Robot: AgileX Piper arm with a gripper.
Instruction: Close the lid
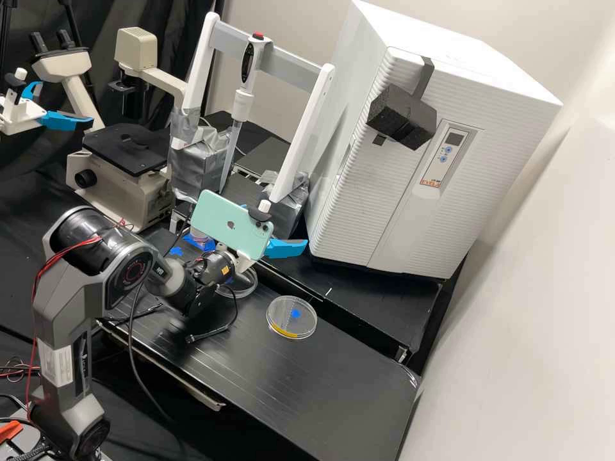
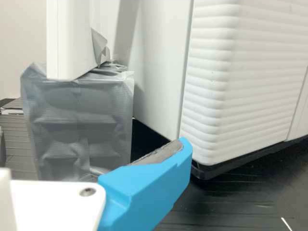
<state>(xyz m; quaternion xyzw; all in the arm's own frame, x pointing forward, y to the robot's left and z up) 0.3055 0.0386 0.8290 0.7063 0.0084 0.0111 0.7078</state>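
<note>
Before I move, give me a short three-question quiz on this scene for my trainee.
1. True or false: the round clear dish lies flat on the black bench.
2. The curved mark along the dish's edge is: a) red, b) yellow, c) green.
3. Fill the gap: the legs of the upright white frame are wrapped in ____ tape.

Key: 1 true; 2 b; 3 grey

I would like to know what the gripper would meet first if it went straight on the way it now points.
Probably the silver-taped block, though the white ribbed cabinet stands close to that line and depth is unclear.
</note>
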